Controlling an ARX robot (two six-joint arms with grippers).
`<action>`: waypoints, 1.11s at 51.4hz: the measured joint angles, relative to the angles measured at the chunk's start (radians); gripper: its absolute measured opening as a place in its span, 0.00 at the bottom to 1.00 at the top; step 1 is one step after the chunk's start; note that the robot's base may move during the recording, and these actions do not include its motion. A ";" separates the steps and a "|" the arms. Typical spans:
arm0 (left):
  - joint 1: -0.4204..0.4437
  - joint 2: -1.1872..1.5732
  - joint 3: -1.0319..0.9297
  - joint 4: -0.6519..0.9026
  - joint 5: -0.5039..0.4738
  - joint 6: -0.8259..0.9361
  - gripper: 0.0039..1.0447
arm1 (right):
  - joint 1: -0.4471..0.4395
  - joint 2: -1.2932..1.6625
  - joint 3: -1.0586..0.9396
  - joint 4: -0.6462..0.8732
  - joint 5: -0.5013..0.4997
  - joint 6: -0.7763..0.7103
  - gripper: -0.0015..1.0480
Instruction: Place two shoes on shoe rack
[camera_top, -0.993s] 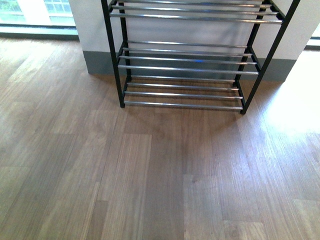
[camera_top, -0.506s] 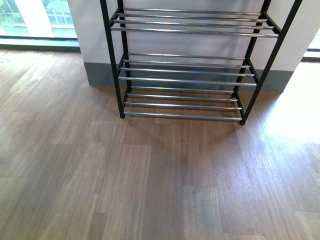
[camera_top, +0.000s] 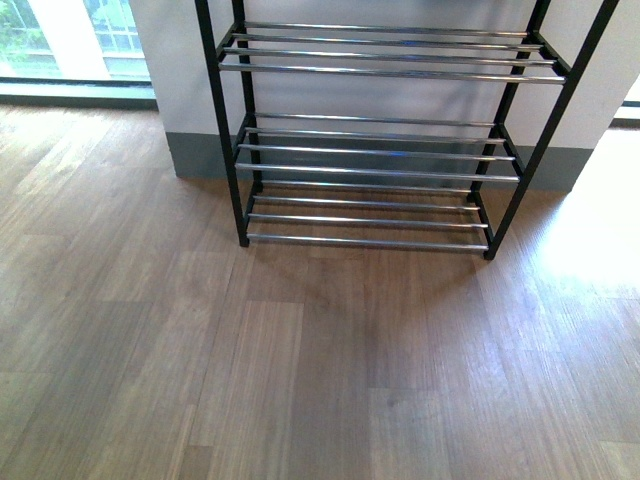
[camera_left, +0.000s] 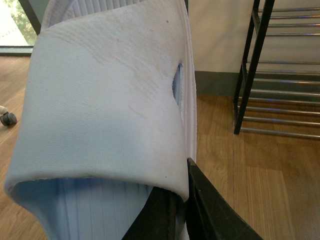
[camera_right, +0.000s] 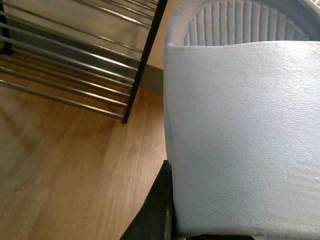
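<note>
The shoe rack (camera_top: 380, 140) stands against a white wall with a grey skirting (camera_top: 200, 152), its black frame and silver rod shelves bare in the front view, where neither arm shows. The shoes are pale blue slide sandals, not sneakers. In the left wrist view, the left gripper (camera_left: 182, 210) clamps its dark fingers (camera_left: 212, 210) on the edge of one pale blue slide (camera_left: 100, 100), held above the wooden floor (camera_left: 260, 175) with the rack off to one side. In the right wrist view, the right gripper (camera_right: 167, 220) grips the rim of the other pale blue slide (camera_right: 245, 135), the rack's lower rods lying near it over the floor
</note>
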 joint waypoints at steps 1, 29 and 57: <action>0.000 0.000 0.000 0.000 0.001 0.000 0.02 | 0.000 0.000 0.000 0.000 0.001 0.000 0.02; 0.000 0.000 0.000 0.000 0.002 0.000 0.02 | 0.000 0.000 -0.002 -0.001 0.000 0.000 0.02; 0.000 0.000 0.000 0.000 -0.004 -0.003 0.02 | 0.000 0.000 -0.002 -0.001 -0.002 0.000 0.02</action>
